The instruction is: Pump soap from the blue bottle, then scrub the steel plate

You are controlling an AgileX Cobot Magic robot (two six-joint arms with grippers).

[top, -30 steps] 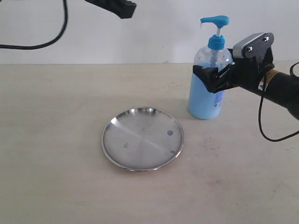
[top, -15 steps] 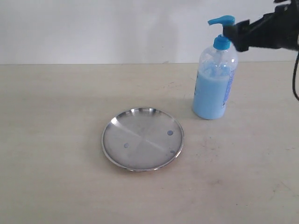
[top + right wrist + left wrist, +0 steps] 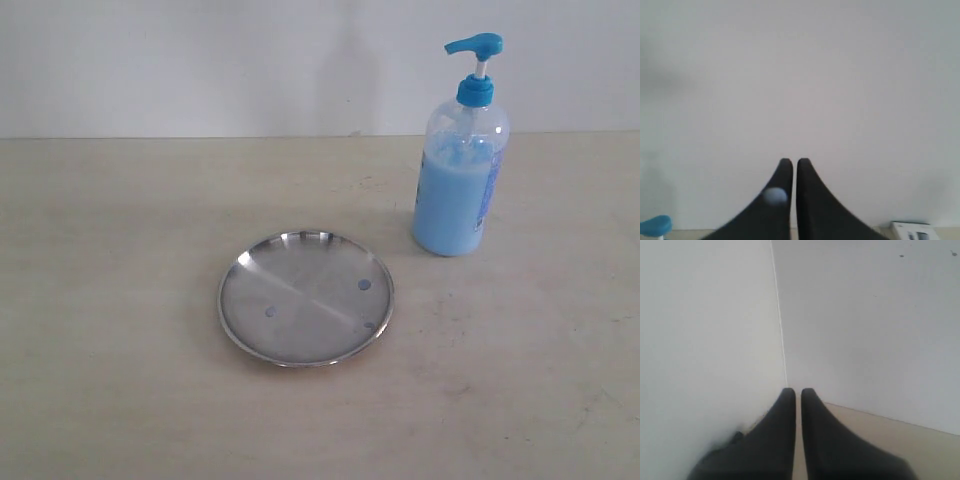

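Note:
The blue bottle (image 3: pixel 459 170) stands upright at the back right of the table, its pump head (image 3: pixel 474 45) pointing left. In front of it to the left lies the steel plate (image 3: pixel 305 296) with three small bluish drops of soap (image 3: pixel 364 285) on it. Neither arm shows in the exterior view. My left gripper (image 3: pixel 798 391) is shut and empty, facing a white wall. My right gripper (image 3: pixel 792 162) is shut too, with a pale bluish blob (image 3: pixel 775 196) on one finger; the pump head (image 3: pixel 655 225) peeks in at that view's edge.
The light wooden table (image 3: pixel 120 300) runs back to a white wall (image 3: pixel 220 60). A white boxy object (image 3: pixel 914 231) shows low in the right wrist view.
The right arm let go of the bottle, rose past the pump head and left the exterior view. The bottle now stands slightly further right. The left arm also left the view.

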